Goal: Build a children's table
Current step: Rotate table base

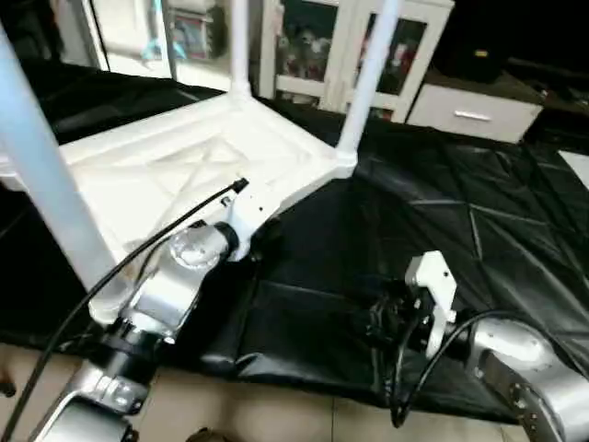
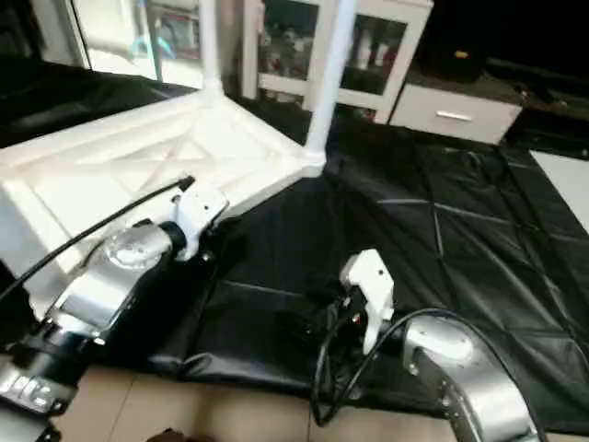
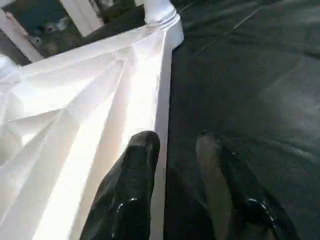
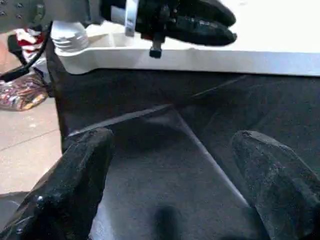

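White top (image 1: 175, 166) lies ribs-up so legs (image 1: 368, 78) socket in; my left tool (image 3: 175, 165) straddles its rim, part-spread, not clamped; right tool (image 4: 170, 185) wide apart over mat (image 1: 460, 212).

Table top (image 1: 175, 175) lies underside-up on mat (image 1: 442, 212), legs (image 1: 368, 78) standing in its corners. Cabinet (image 1: 322, 46) behind. Left gripper (image 3: 172, 165) at top's near rim; right gripper (image 4: 172, 175) over mat, to the right.

Black mat (image 1: 442, 230); perhaps glass-fronted cabinet (image 1: 322, 46) behind.

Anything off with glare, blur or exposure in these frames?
Left wrist view: the tabletop underside is blown out white, ribs still clearly readable, and the end effector fingers are soft. Left eye view: the near leg is blurred. Right wrist view: the black mat is dim but readable.
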